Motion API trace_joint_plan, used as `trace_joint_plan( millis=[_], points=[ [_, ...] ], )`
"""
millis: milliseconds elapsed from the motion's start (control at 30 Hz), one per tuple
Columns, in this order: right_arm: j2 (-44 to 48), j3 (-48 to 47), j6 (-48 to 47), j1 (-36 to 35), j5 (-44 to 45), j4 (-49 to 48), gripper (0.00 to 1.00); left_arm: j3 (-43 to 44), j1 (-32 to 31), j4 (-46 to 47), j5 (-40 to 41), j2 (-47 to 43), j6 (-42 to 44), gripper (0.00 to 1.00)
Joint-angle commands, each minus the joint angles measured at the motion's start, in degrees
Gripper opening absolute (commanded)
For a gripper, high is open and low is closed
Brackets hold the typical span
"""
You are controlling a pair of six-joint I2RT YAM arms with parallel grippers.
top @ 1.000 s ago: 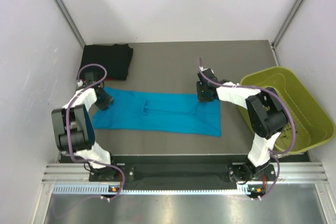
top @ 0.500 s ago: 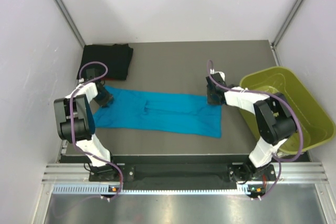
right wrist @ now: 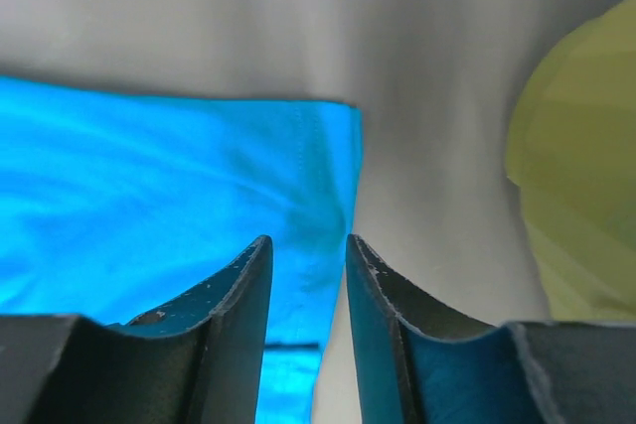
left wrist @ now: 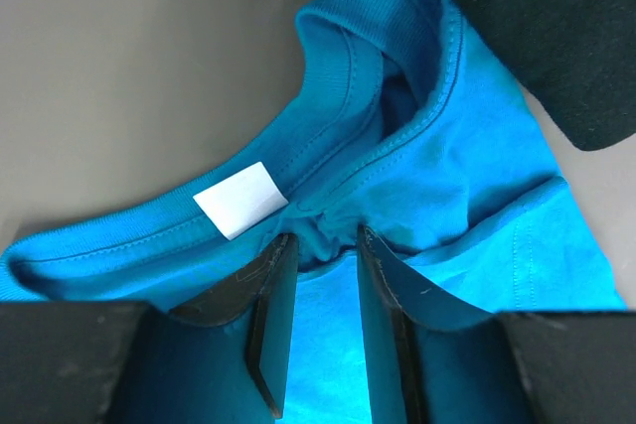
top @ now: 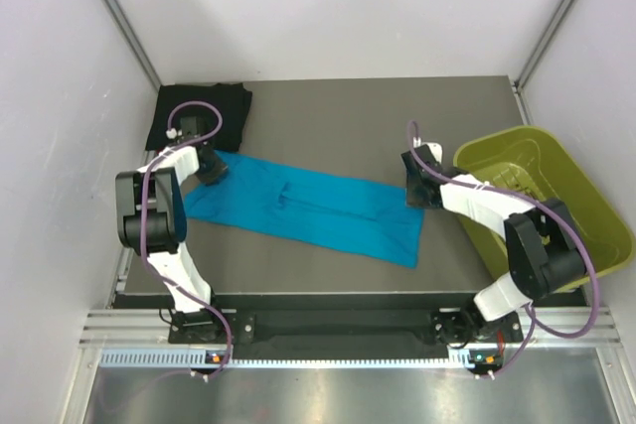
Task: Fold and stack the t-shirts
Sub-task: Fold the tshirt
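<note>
The teal-blue t-shirt (top: 308, 211) lies folded into a long strip, slanting across the table from back left to front right. My left gripper (top: 209, 171) sits at its collar end, shut on bunched collar cloth (left wrist: 320, 240) beside the white neck label (left wrist: 238, 199). The black t-shirt (top: 204, 116) lies folded at the back left corner, just beyond that gripper, and its edge shows in the left wrist view (left wrist: 556, 27). My right gripper (top: 419, 191) hovers over the strip's far right corner. Its jaws (right wrist: 308, 242) stand apart, with the flat hem (right wrist: 328, 176) below them unpinched.
A yellow-green plastic bin (top: 566, 186) stands at the right edge, close to my right arm, and its wall shows in the right wrist view (right wrist: 586, 166). White walls enclose the table on the left, back and right.
My left gripper has pulled the collar end back toward the black t-shirt, so the strip now slants. My right gripper has slid right along the shirt to its corner.
</note>
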State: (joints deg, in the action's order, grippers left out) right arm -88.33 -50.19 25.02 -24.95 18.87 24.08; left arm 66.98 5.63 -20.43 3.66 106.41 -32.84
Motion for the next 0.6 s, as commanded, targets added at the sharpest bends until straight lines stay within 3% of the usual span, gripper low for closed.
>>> trace_joint_plan(
  millis=[0,267,333,567],
  points=[
    [3.52,-3.66,-4.07,-0.62,-5.90,-0.96,0.38,-2.82,-0.80,-0.05,-2.00,6.36,-0.65,0.36],
    [-0.78,-11.15,-24.65,-13.88,-20.28,-4.56,0.53,4.20,-1.06,-8.31,3.37,-1.90,0.07,0.37],
    [-1.48,-11.42,-32.55,-15.82,-21.59,-6.14,0.55,5.09,-1.32,-9.45,2.23,-4.62,-1.08,0.37],
    [-7.11,-13.69,-40.92,-17.59,-23.09,-5.36,0.60,3.78,-9.23,-7.88,-5.14,-7.01,-6.34,0.38]
  ],
)
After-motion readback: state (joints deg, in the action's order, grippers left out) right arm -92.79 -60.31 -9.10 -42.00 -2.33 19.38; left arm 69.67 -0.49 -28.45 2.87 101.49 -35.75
